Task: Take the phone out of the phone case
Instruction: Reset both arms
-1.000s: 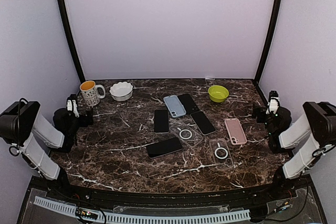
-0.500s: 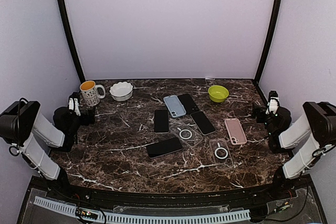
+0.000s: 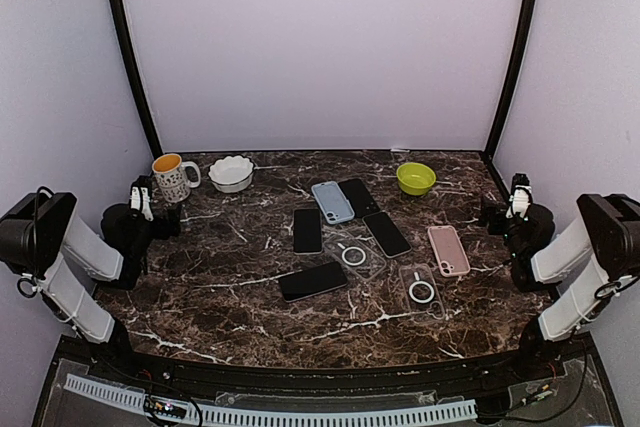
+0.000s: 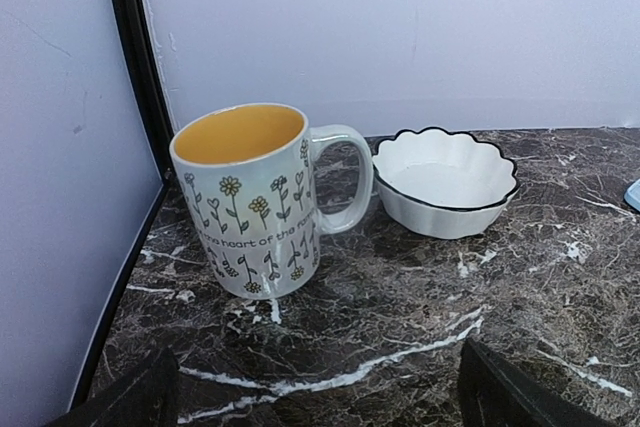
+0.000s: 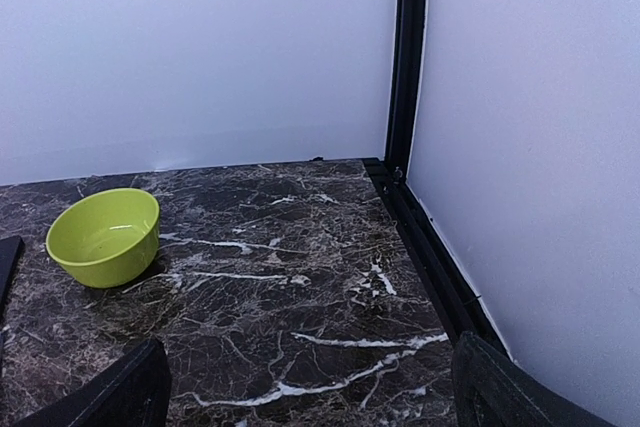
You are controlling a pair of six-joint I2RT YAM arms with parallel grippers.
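Note:
Several phones and cases lie mid-table: a light blue case (image 3: 332,202), a pink case (image 3: 448,249), two clear cases with white rings (image 3: 353,255) (image 3: 421,290), and bare black phones (image 3: 308,230) (image 3: 313,281) (image 3: 386,234) (image 3: 358,196). I cannot tell whether the blue or pink case holds a phone. My left gripper (image 3: 165,217) (image 4: 315,407) is open and empty at the left edge, facing the mug. My right gripper (image 3: 492,215) (image 5: 310,397) is open and empty at the right edge, a short way from the pink case.
A flowered mug with an orange inside (image 4: 248,197) (image 3: 172,177) and a scalloped white bowl (image 4: 445,180) (image 3: 231,173) stand at the back left. A lime green bowl (image 5: 104,235) (image 3: 415,178) stands at the back right. Black frame posts and purple walls enclose the table.
My left gripper has barely moved. The right arm and the phones and cases have not visibly moved.

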